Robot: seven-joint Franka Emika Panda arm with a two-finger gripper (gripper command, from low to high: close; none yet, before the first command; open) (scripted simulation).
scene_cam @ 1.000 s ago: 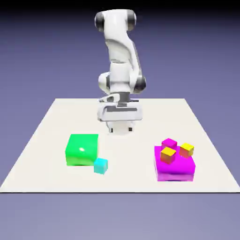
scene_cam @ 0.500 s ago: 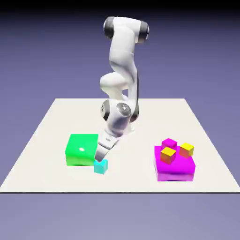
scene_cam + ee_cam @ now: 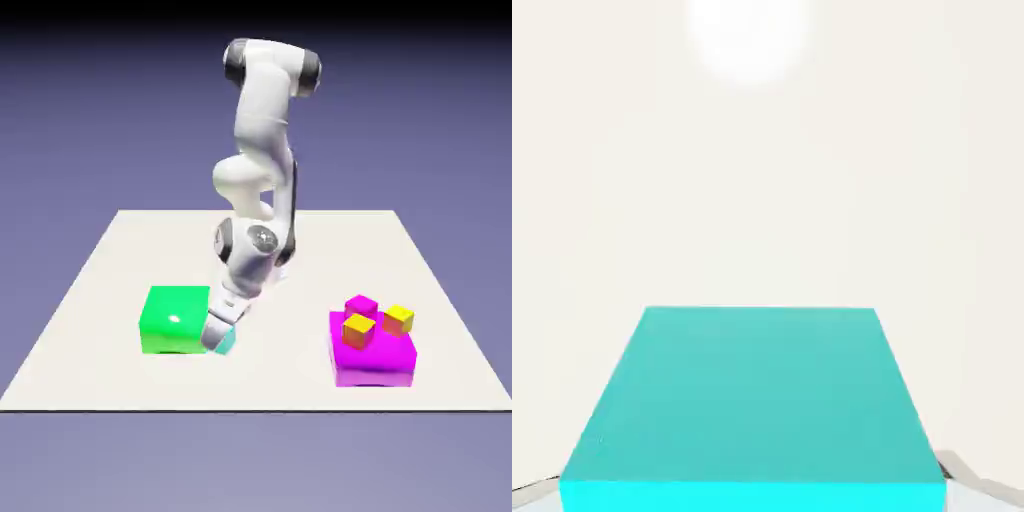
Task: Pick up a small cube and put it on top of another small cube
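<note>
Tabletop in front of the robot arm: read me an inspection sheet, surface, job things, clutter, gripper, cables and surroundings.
Surface: pale tabletop, no spill or mark seen.
Job's things: small cyan cube between the fingertips, whether clear of the tabletop can't be told; small magenta cube on the large magenta block.
Clutter: small orange cube and small yellow cube also on that block; large green block beside the gripper in the exterior view.
Gripper: closed on the cyan cube.
Cables: nothing seen.
Surroundings: plain blue-violet backdrop.
</note>
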